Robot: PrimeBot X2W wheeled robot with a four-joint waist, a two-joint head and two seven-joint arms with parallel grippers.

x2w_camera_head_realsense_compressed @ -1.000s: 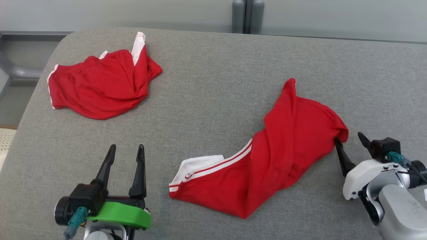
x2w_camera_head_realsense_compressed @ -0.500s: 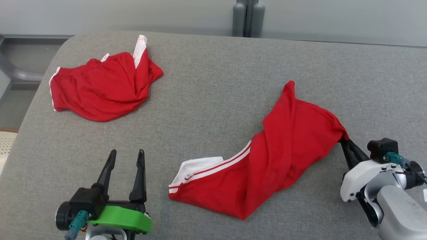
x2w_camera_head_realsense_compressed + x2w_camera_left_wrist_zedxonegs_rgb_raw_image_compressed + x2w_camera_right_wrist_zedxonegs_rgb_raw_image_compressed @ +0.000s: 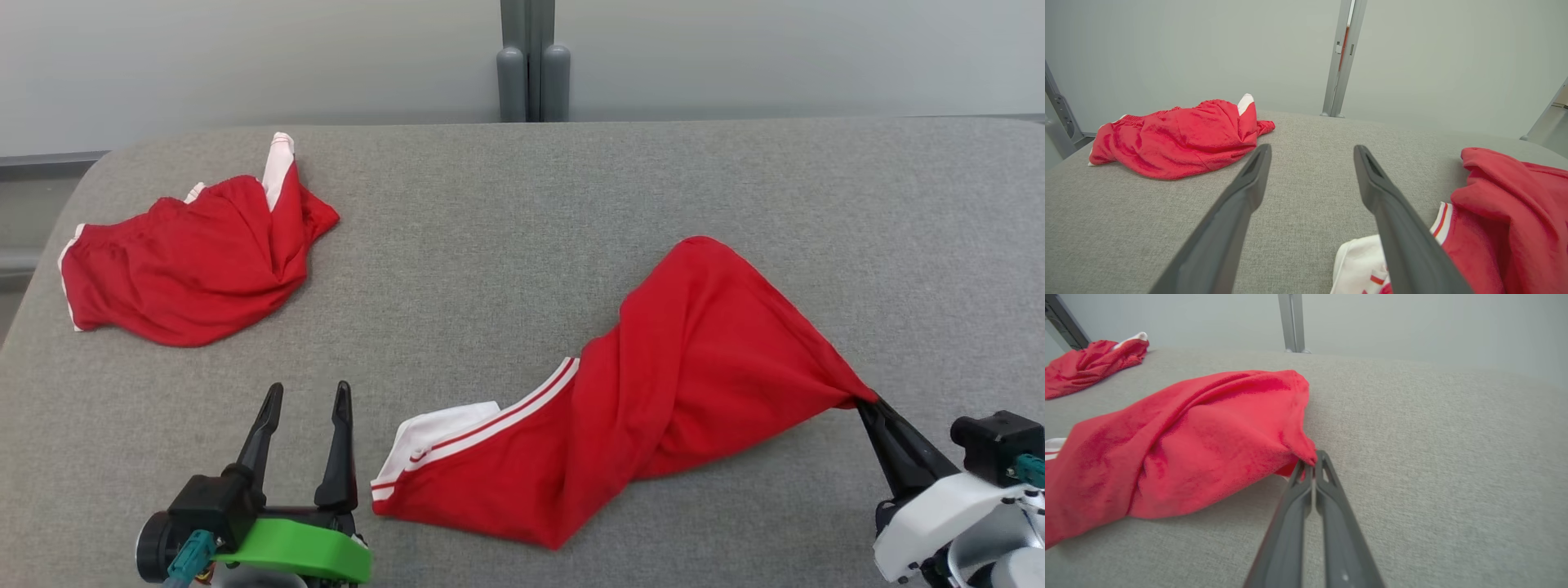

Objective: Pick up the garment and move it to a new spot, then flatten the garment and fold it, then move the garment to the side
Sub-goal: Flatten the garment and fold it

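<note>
A red garment [image 3: 653,400] with a white collar and white stripes lies twisted across the grey table [image 3: 506,229]. Its right end is pinched by my right gripper [image 3: 864,401], shut on the cloth and lifting that corner slightly. In the right wrist view the two fingers meet at the red garment's [image 3: 1200,445] tip, with the right gripper [image 3: 1310,459] closed on it. My left gripper [image 3: 306,392] stands open near the front left, just left of the white collar; in the left wrist view the left gripper [image 3: 1310,151] holds nothing and the red garment [image 3: 1502,220] lies at the right.
A second red garment [image 3: 188,261] with white trim sits bunched at the table's far left, also the second red garment [image 3: 1180,139] in the left wrist view. A grey post [image 3: 531,61] stands behind the table against a pale wall.
My right gripper has shut on the garment's right corner and pulled it toward the front right, stretching the cloth. The head camera has shifted, moving the whole scene left and down.
</note>
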